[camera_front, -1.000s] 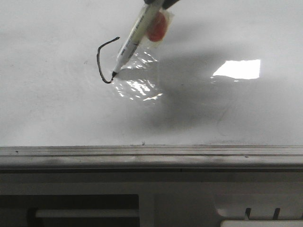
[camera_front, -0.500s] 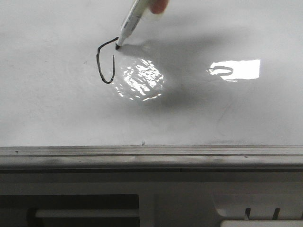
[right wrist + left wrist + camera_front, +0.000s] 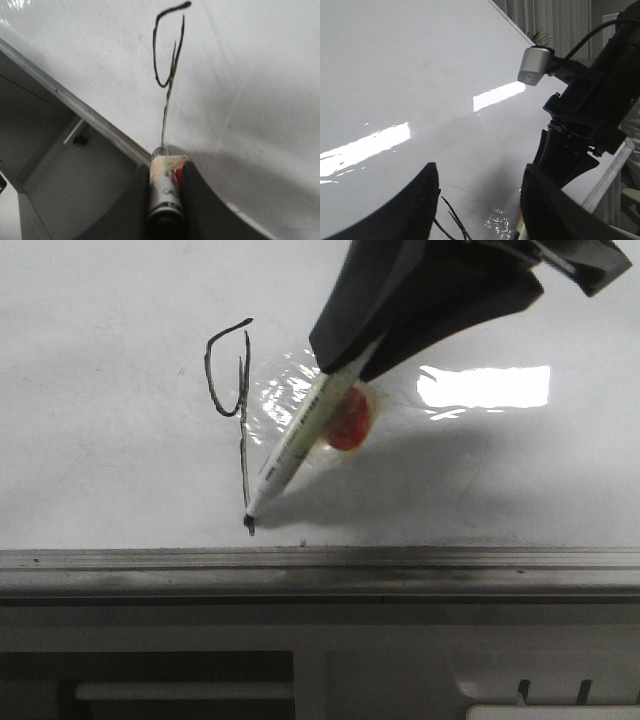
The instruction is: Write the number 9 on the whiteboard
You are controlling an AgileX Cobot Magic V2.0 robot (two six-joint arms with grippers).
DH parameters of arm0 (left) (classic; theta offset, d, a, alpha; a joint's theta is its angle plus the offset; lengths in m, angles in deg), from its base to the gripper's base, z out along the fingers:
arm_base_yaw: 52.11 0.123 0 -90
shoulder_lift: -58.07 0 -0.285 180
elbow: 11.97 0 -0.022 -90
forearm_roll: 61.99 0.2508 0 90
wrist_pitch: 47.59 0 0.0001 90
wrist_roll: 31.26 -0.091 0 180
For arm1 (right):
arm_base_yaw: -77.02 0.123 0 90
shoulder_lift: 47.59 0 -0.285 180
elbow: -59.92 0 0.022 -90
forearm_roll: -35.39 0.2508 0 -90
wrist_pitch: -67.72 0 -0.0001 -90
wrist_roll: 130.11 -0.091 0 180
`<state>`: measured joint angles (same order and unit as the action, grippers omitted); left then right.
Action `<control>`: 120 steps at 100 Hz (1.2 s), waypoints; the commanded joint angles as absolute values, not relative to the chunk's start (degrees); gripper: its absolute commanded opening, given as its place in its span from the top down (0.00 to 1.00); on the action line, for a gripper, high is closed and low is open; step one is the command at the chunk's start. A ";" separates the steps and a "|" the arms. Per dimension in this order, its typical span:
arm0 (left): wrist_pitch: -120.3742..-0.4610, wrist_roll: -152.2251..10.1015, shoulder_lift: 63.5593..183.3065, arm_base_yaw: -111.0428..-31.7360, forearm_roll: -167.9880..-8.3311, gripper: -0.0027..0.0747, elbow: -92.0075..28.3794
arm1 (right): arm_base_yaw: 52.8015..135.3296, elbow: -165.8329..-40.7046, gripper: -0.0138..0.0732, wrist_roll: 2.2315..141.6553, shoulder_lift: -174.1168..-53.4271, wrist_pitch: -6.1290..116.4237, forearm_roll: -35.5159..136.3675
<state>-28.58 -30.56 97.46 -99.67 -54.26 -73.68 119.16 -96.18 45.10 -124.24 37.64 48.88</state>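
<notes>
On the whiteboard (image 3: 120,470), the number 9 (image 3: 232,390) reads as 9.

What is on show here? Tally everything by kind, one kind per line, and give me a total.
Whiteboard: 1
Marker: 1
Drawn 9: 1
Pincers: 2, the right shut on the marker, the left open and holding nothing
Total: 5

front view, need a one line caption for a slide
Right gripper holds the marker at the tail end of the number 9, near the whiteboard rail.
</notes>
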 commanded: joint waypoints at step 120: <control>-20.77 -29.28 119.24 -99.63 -38.99 0.99 -72.15 | 130.25 -97.56 0.90 45.87 -120.70 44.56 50.20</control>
<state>-25.33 -30.69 119.37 -99.67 -36.90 -73.78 130.25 -96.10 45.21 -121.61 42.91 49.91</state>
